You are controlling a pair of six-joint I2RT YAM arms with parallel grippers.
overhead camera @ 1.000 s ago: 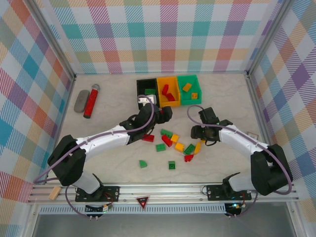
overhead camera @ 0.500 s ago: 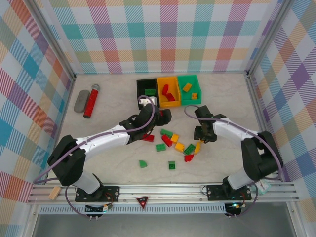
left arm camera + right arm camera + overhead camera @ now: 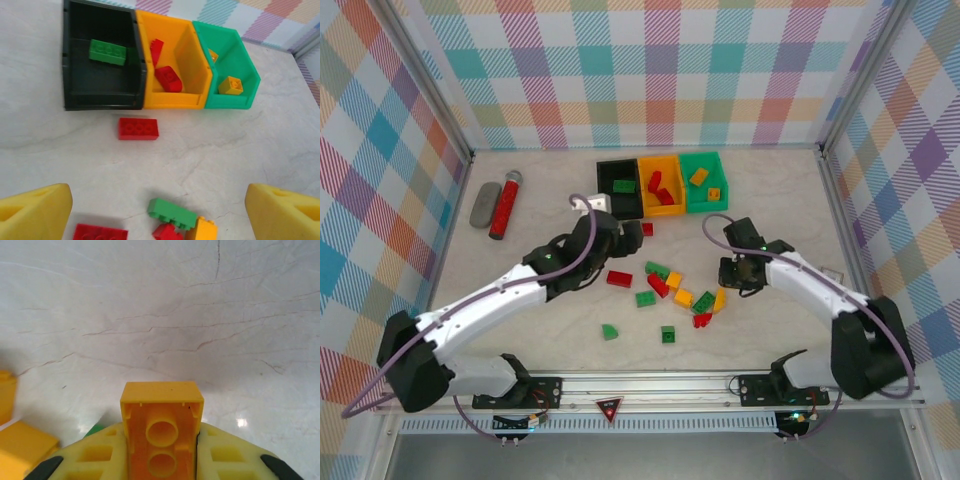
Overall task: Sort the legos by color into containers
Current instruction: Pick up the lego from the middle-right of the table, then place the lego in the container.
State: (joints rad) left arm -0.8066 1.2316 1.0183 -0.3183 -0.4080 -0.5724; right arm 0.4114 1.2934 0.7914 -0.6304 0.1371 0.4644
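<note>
The right gripper [image 3: 161,460] is closed on a small yellow-orange plastic brick [image 3: 162,432]. The brick is pinched between the two pale yellow fingers [image 3: 95,457] with its hollow underside turned to the wrist camera. In the top view this right gripper [image 3: 735,276] sits just right of a loose cluster of bricks in the middle of the marbled worktop [image 3: 770,210].

That cluster holds a red rectangular brick [image 3: 619,278], a green one [image 3: 657,268], another red one [image 3: 660,285] and several yellow-orange ones [image 3: 683,297]. A green sloped brick [image 3: 610,331] and a green square brick [image 3: 667,334] lie apart from it, toward the near edge.

The left gripper [image 3: 617,233] stands wide open and holds nothing; its yellow fingertips [image 3: 32,215] frame the lower corners of the wrist view. It hangs between the cluster and the bins. Just in front of the bins a red eight-stud brick [image 3: 138,128] lies flat on the worktop.

Three open-top plastic bins stand touching in a row near the far edge. The black bin [image 3: 100,97] holds a green brick [image 3: 107,51]. The orange bin [image 3: 172,102] holds two red bricks [image 3: 168,79]. The green bin [image 3: 227,102] holds yellow-orange bricks [image 3: 230,85].

Near the left edge a grey oval object [image 3: 484,204] lies just beside a long red cylinder with a grey tip [image 3: 504,205].
</note>
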